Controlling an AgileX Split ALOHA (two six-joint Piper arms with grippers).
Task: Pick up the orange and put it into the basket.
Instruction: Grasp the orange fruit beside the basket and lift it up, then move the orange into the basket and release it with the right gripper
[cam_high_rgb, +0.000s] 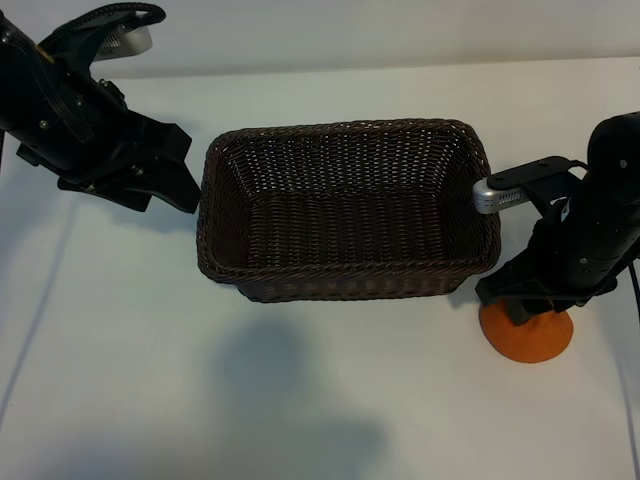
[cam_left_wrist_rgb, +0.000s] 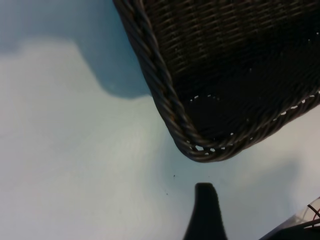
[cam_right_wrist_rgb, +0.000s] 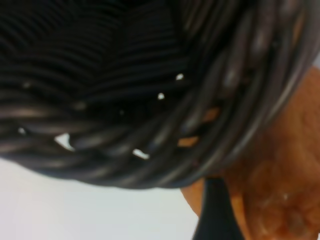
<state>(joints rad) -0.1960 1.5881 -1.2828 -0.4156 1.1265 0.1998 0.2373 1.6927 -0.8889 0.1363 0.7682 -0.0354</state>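
**Right gripper down over the orange beside the basket**

The orange (cam_high_rgb: 527, 340) sits on the white table (cam_high_rgb: 120, 380), just off the basket's (cam_high_rgb: 345, 205) near right corner as the exterior view shows it — outside the wicker, not in it. Only its lower part shows there; the right gripper (cam_high_rgb: 522, 305) covers the top. That gripper points straight down at the fruit, its dark wrist block leaning in from the table's right edge, a silver-grey piece jutting toward the basket's rim. The fingers stand part open, and whether they already press the fruit I cannot tell. In the right wrist view the lumpy orange skin fills one side, close behind one dark finger (cam_right_wrist_rgb: 215, 212), with the braided rim curving right against it.

The left gripper (cam_high_rgb: 170, 180) hangs at the basket's opposite short end, tilted steeply downward, fingers spread wide and holding nothing. Its wrist view shows a rounded basket corner and one fingertip (cam_left_wrist_rgb: 205, 210) above bare table.

The tabletop is plain white, with soft shadows under both arms — a broad one lies in front of the basket.
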